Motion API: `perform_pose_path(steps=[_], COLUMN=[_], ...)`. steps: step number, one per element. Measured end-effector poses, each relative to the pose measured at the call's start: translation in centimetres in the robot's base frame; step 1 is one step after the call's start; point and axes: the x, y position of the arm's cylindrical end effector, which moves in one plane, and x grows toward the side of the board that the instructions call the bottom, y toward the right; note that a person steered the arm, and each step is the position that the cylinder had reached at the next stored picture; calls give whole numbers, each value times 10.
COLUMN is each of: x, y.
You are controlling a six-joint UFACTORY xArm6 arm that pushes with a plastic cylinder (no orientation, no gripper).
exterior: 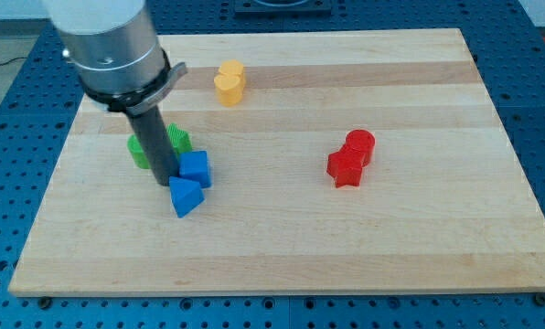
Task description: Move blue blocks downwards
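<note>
On the wooden board (282,247) I count two blue blocks — cube (196,168) and triangular one (185,196) at its six o'clock, my tip (163,180) touching both at nine. Two green (176,139), two yellow (229,83), two red (350,158) — no claw, blue pegboard (7,183) beneath.

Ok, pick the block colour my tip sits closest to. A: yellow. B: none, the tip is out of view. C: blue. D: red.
C: my tip comes down right beside the blue cube and the blue triangular block, just to their left in the view, with the green blocks behind the rod.
</note>
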Motion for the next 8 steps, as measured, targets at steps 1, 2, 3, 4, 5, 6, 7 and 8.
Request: perform_pose_path(steps=[1, 2, 3, 4, 5, 6, 7, 8], x=[-9, -16, -35, -43, -19, -11, -26, -17], y=[23, 26, 28, 55, 84, 89, 92, 134])
